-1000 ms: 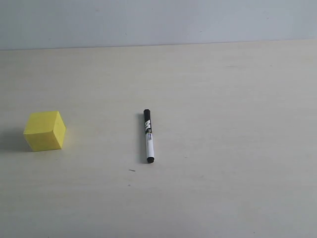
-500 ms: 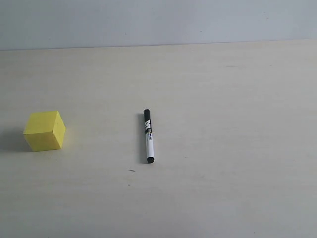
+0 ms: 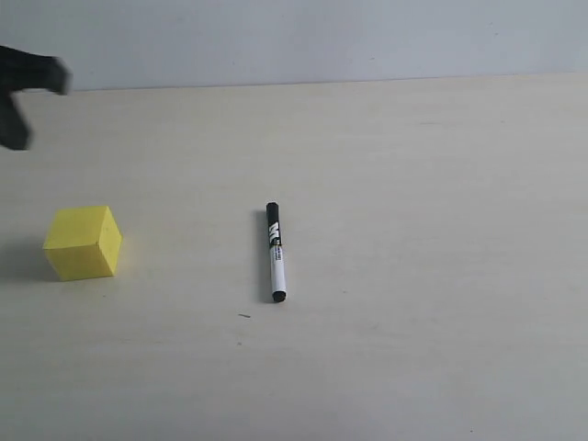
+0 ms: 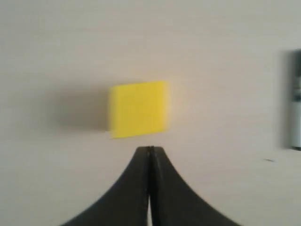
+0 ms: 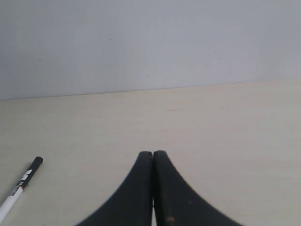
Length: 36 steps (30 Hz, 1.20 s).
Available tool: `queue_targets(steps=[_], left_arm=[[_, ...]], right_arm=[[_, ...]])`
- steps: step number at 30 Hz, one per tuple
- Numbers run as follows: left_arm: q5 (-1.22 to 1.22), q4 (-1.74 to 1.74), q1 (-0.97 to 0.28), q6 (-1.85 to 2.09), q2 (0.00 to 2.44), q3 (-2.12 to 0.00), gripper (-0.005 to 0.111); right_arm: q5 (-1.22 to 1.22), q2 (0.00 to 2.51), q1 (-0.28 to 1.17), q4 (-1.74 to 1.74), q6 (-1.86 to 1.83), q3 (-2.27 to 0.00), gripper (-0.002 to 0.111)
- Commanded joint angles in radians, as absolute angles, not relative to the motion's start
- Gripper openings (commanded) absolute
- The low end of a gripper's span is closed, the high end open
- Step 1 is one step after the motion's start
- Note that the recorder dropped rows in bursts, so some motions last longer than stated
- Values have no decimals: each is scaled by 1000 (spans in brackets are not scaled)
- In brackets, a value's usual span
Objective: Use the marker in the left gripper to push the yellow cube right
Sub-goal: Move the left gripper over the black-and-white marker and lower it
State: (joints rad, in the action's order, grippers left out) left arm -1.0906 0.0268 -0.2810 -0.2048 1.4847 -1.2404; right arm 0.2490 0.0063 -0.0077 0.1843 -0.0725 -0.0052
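While the cube [image 3: 83, 242] and the marker [image 3: 275, 252] lie just where they lay a second ago, the left gripper [image 3: 23, 92] now comes into the exterior view. It shows as a dark, blurred shape at the edge of the picture, past the cube and a little to its left. We cannot tell from that view how high it hangs over the table [image 3: 413, 184]. Its own wrist camera looks down on the cube, which sits just ahead of the fingertips and is not touched by them. That camera also shows the fingers pressed together with nothing between them. The marker is therefore not in hand: it rests flat on the table well to the right of the cube, with clear wood between the two. We judge that the task is only starting, since the arm has begun to move and neither object has. As we read it, the arm must first go right of the cube to the marker, part its fingers and pick it up. Only then can it return to the cube's left face to push. The right gripper [image 5: 153, 153] also has its fingers together and empty, and it does not show in the exterior view, so we cannot place it relative to the cube.
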Motion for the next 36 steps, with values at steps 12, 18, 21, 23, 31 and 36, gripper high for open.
queue_targets(steps=[12, 18, 21, 23, 31, 36], left_arm=[[-840, -38, -777, -475, 1964, -1542, 0], [-873, -35, -792, -486, 2080, -1639, 41], [-931, -18, -789, -488, 2082, -1661, 65], [-954, 33, -788, -533, 2087, -1680, 57], [-1080, 69, -788, -637, 2183, -1709, 55], [-1104, 31, -788, -669, 2234, -1767, 55]], right_arm=[[245, 0, -11, 184, -77, 0, 0], [245, 0, -11, 184, -77, 0, 0], [245, 0, -11, 184, -77, 0, 0], [245, 0, -11, 184, -77, 0, 0], [245, 0, -11, 184, -77, 0, 0], [245, 0, -11, 184, -77, 0, 0]])
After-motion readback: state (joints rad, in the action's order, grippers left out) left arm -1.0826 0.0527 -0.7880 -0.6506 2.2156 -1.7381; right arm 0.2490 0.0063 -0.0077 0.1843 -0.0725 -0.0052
